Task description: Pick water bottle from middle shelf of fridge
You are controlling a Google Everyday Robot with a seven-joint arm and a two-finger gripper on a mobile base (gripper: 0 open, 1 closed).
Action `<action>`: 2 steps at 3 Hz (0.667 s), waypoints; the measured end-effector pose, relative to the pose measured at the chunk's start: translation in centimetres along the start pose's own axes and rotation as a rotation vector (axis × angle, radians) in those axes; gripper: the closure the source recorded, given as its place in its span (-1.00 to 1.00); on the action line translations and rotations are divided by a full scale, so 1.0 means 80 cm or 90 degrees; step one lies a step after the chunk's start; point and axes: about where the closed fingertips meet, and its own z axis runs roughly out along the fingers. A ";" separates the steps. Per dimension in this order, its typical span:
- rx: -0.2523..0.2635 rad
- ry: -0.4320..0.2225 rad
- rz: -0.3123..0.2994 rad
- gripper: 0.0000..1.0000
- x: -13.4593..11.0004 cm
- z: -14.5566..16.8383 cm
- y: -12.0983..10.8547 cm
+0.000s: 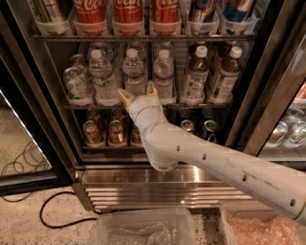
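Observation:
The fridge [143,177] stands open in front of me. Its middle shelf [191,106] holds three clear water bottles with white caps at left and centre and two brown-drink bottles [196,76] at right. The nearest water bottle [134,72] stands in the centre. My gripper [138,93] is open, at the shelf's front rail, just below and in front of that bottle. Its two tan fingertips [125,96] point up on either side of the bottle's base and hold nothing.
Red cola cans and blue-labelled drinks stand in the rack above. Small cans [114,131] fill the rack below. A dark door frame [38,95] stands at left and a second door at right. Clear plastic bins [143,232] sit on the floor. A black cable [52,210] lies at left.

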 end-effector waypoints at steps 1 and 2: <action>-0.001 -0.014 -0.001 -0.46 -0.010 0.015 0.000; -0.002 -0.024 -0.003 -0.38 -0.018 0.027 0.001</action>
